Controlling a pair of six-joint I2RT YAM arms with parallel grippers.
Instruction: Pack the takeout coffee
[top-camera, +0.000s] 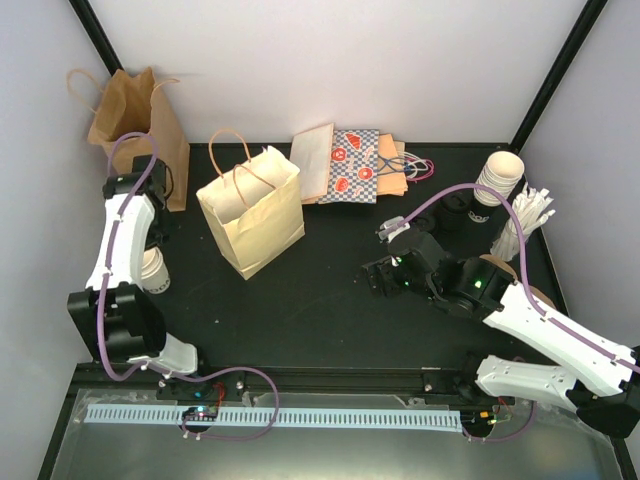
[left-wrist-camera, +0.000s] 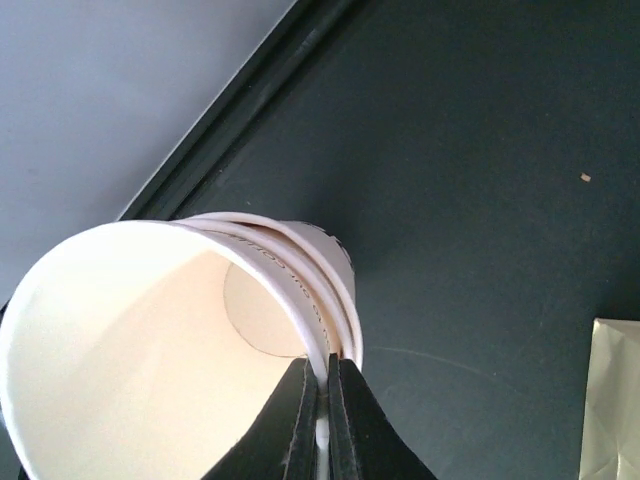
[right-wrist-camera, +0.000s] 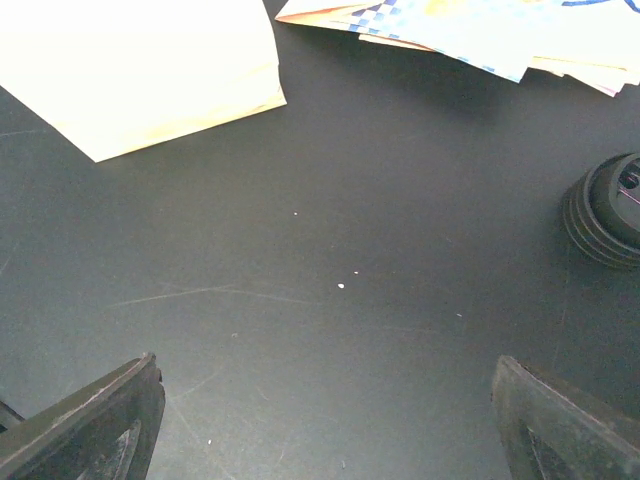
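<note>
- Nearest the bases on your left, the left gripper (left-wrist-camera: 322, 420) is pressed almost together, pinching the wall of the cups (left-wrist-camera: 150, 350) at the rim, one finger inside and one outside.
- Those cups are nested, with at least two rims showing, and tilted so the mouth faces the wrist camera. From above you find them (top-camera: 153, 270) by the left edge of the table (top-camera: 320, 320), under the left arm. You cannot tell whether they touch the table.
- To your right, the right gripper (right-wrist-camera: 330, 440) is spread wide over bare table and holds nothing.
- Between the two arms and a little farther back, the cream bag (top-camera: 252, 210) stands upright with its mouth open and its handles up.
- Just beyond the right gripper sits a stack of black lids (right-wrist-camera: 605, 210).
- Farther right, the cup stack (top-camera: 500, 178) stands beside the sticks (top-camera: 525, 220).
- Along the far edge lie the flat bags (top-camera: 350, 165), overlapping.
- In the far left corner the brown bag (top-camera: 140, 125) stands upright.
</note>
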